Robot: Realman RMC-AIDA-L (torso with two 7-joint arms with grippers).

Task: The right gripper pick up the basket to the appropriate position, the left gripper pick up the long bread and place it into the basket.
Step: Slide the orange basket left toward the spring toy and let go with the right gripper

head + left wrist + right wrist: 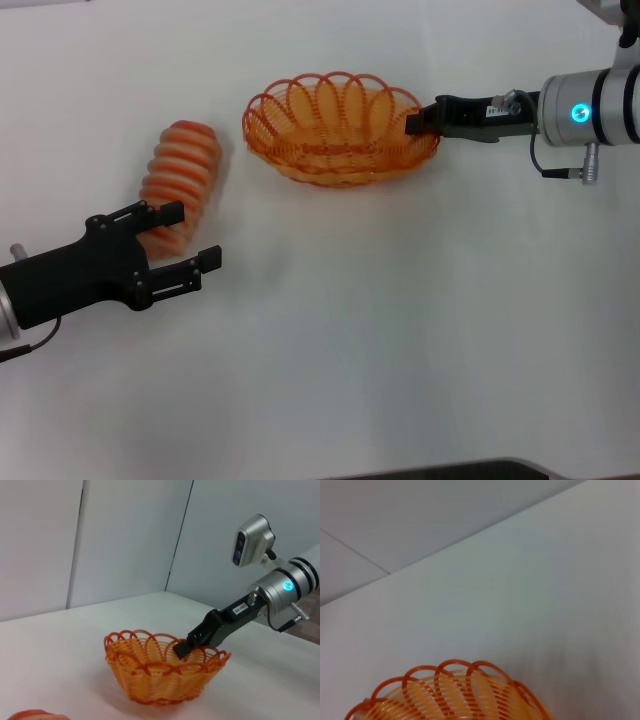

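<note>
Jaws on my left gripper point(190, 238) are standing apart, gripping nothing; one finger is lying over the near end of the bread point(180, 180), the other is sitting beside it over bare table point(400, 350). My right gripper point(418, 122) is reaching to the basket point(335, 130) from its right side, with its fingertips at the rim there; in the left wrist view the tip point(182, 648) is sitting over the scalloped edge and dipping just inside. I cannot tell whether those jaws are pinching the wire or only resting on it.

Basket point(160, 672) is looking like an oval bowl of orange wire with a looped, scalloped rim and see-through sides. Bread is lying to the left of the basket, apart from it, a long loaf with orange crust and cream crosswise ridges, angled with its far end toward the basket.

My right wrist view is showing only the basket's far rim point(450, 690), cut off at the picture's edge, and none of my own fingers. In the left wrist view only a sliver of bread point(32, 715) is showing.
</note>
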